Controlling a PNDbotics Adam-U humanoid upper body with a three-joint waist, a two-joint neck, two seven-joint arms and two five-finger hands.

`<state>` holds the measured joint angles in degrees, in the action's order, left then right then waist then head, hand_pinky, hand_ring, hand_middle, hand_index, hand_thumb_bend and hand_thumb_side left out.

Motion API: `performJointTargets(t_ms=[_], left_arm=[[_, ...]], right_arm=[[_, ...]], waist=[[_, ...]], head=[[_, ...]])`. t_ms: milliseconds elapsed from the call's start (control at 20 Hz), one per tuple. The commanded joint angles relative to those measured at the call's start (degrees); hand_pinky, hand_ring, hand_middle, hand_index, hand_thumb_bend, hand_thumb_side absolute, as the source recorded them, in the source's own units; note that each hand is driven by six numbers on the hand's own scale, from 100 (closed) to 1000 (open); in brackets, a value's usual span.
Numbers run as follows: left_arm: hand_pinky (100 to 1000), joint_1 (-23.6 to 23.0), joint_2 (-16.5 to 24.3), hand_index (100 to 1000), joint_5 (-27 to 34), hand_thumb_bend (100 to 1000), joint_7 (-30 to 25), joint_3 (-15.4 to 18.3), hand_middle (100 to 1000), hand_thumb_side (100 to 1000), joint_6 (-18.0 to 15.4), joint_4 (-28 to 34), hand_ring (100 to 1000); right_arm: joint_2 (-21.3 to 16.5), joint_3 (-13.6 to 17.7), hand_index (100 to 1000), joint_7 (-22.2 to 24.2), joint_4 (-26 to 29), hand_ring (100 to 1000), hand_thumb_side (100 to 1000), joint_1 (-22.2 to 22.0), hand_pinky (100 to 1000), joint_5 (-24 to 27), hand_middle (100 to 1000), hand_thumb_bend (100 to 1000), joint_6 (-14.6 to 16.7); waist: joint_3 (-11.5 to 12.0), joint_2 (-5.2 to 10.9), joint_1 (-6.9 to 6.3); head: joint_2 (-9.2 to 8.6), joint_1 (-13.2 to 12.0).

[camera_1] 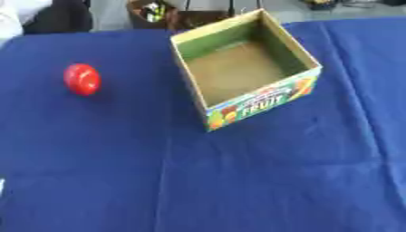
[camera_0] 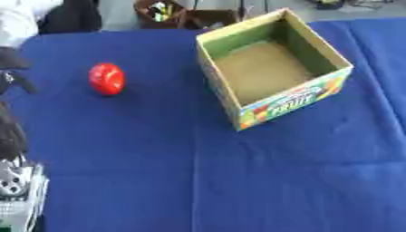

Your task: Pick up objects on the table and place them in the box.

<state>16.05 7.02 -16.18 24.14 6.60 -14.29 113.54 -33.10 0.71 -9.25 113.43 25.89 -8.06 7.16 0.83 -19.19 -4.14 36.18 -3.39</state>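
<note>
1 red round object [camera_0: 106, 79] sits on the blue cloth [camera_0: 198, 172], left of the open fruit-printed cardboard box [camera_0: 295, 100], well apart from it. Box looks empty.

Left arm shows only at the left edge of the left eye view: dark shapes, silver joint. Can't tell the finger state. Right hand isn't visible.

Next, I'd say: left hand comes down over the object, wraps its widest part since it may roll, lifts above the box wall, then releases inside.

Path between is bare cloth. Clutter beyond the far edge is out of the way.
</note>
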Motion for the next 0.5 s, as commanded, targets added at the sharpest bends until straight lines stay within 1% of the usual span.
performJointTargets(t_ms=[50,400,500], left_arm=[[265,0.34,0.48,737,0.04,204,-0.10,0.52,529,1000,-0.01,1.05,502],[265,0.35,0.49,737,0.06,205,-0.10,0.53,530,1000,-0.08,1.05,502],[263,0.42,1.40,747,-0.28,203,-0.04,0.69,542,1000,0.02,1.05,506]], right_arm=[[-1.14,0.58,736,0.09,1.16,725,850,0.57,695,-0.15,519,100,-0.01],[-1.17,0.56,736,0.14,1.16,725,850,0.68,695,-0.12,518,100,0.00],[-1.21,0.53,736,0.15,1.16,725,851,0.72,696,-0.10,519,100,0.02]], waist=[[0.06,0.81,0.19],[0.12,0.83,0.22],[0.13,0.89,0.19]], head=[[-0.16,-0.16],[-0.19,0.03],[-0.23,0.05]])
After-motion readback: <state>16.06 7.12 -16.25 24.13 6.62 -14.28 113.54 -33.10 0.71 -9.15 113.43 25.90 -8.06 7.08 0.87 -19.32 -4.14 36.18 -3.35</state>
